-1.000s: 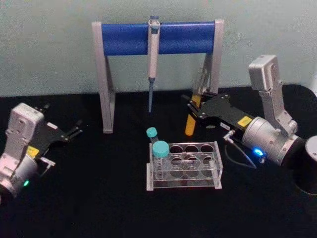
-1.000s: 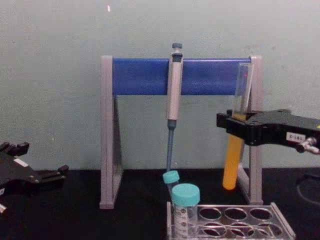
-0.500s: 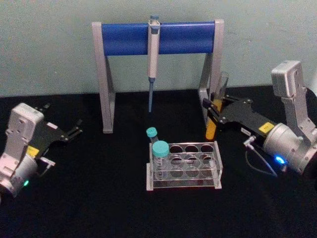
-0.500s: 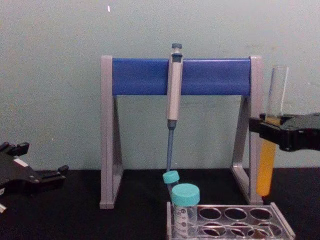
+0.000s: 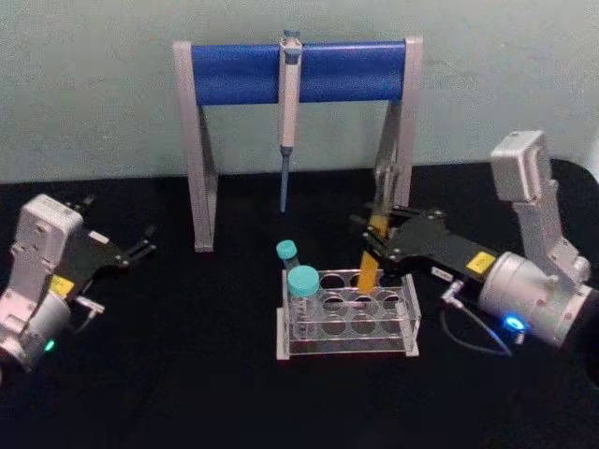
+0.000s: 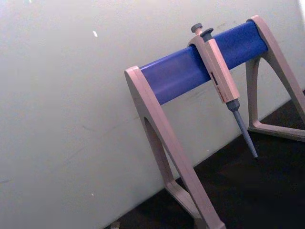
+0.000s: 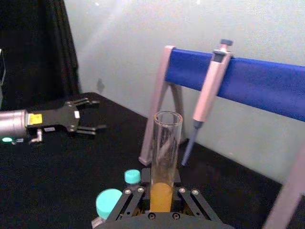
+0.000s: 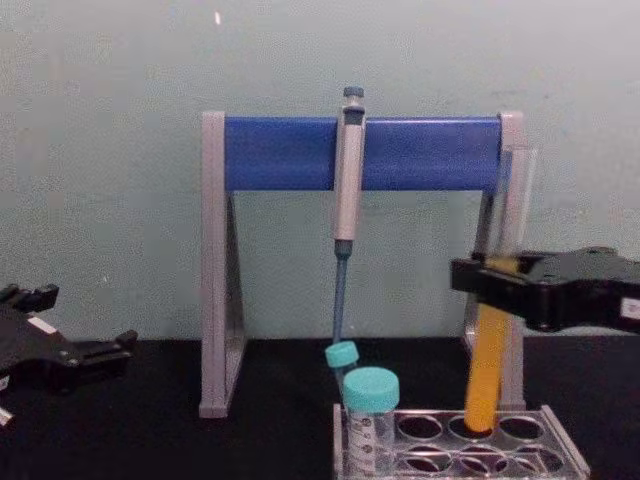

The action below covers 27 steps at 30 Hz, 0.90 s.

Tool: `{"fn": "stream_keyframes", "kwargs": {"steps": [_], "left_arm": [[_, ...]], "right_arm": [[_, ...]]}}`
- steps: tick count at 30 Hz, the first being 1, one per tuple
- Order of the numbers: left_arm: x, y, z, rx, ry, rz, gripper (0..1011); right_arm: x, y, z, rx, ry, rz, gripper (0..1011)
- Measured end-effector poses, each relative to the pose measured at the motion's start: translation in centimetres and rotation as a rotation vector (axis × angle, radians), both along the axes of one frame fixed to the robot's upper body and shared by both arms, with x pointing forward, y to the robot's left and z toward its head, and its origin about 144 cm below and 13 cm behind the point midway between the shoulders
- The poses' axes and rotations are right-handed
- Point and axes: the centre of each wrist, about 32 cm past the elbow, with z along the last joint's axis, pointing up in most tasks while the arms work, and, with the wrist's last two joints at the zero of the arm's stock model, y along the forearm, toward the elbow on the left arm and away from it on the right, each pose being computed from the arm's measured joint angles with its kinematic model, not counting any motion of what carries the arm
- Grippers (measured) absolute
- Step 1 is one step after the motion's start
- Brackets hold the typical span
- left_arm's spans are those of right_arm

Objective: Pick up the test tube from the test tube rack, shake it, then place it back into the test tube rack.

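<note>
The test tube [image 5: 371, 254], tall clear glass with orange liquid in its lower half, is tilted, its top leaning toward the stand. My right gripper [image 5: 376, 234] is shut on its middle. In the chest view the test tube's [image 8: 488, 365] lower end meets a back-row hole of the test tube rack [image 8: 500, 445], with the right gripper [image 8: 497, 285] above the rack. The right wrist view looks along the test tube [image 7: 166, 157] standing between the fingers [image 7: 128, 202]. The clear test tube rack [image 5: 346, 342] sits mid-table. My left gripper [image 5: 131, 251] rests open at the far left.
Two tubes with teal caps [image 5: 302, 281] stand at the rack's left end. Behind the rack is a grey stand with a blue bar [image 5: 299, 73], and a pipette [image 5: 290, 94] hangs from it. The table top is black.
My right gripper has carried the test tube left and down, from beside the stand's right leg to over the rack. The tube now tilts. The left arm stayed put.
</note>
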Motion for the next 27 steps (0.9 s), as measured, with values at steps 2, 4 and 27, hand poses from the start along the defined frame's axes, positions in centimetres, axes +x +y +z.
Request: {"fn": "stream_keyframes", "kwargs": {"steps": [2, 4, 27], "left_arm": [[0.0, 0.0, 0.0, 0.000, 0.000, 0.000, 1001], [0.0, 0.0, 0.0, 0.000, 0.000, 0.000, 1002], [0.0, 0.0, 0.0, 0.000, 0.000, 0.000, 1001]], "right_arm": [[0.6, 0.6, -0.2, 0.011, 0.007, 0.017, 235], [1.0, 0.9, -0.2, 0.017, 0.006, 0.019, 235], [3.5, 0.3, -0.1, 0.012, -0.048, -0.158, 235]]}}
